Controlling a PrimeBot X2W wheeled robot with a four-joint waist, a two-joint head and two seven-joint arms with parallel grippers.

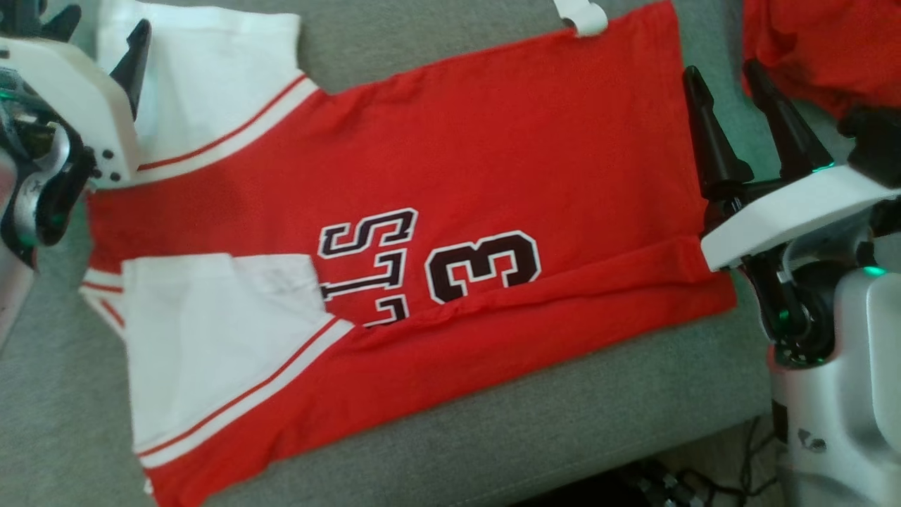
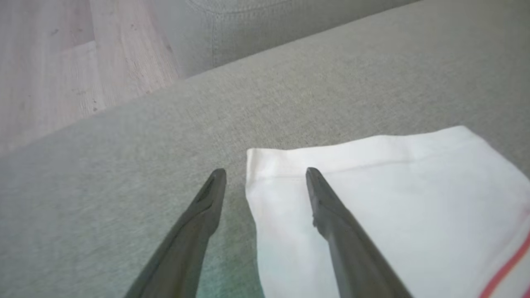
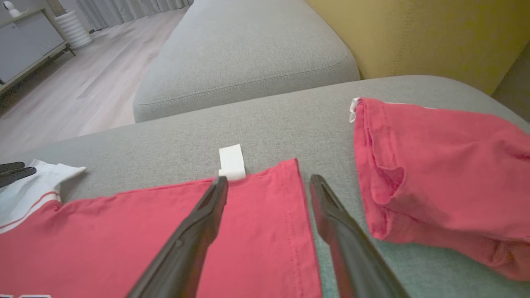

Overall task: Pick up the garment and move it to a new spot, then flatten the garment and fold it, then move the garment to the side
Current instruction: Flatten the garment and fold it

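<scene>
Mid-frame on the red garment [image 1: 493, 162] in front of me I read a dark, white-edged number "3" [image 1: 483, 267] and sideways letters [image 1: 366, 260] "L", "S"; the rest is covered.

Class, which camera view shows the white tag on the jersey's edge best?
Right wrist view: the tag lies whole, flat on the sofa. The head view crops it at the top edge; the left wrist view faces a white sleeve.

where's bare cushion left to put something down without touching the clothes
Bare grey cushion runs along the jersey's near edge, and left of its white sleeves. Crowded: the narrow gap between jersey hem and second red garment, where the right gripper hovers.
</scene>
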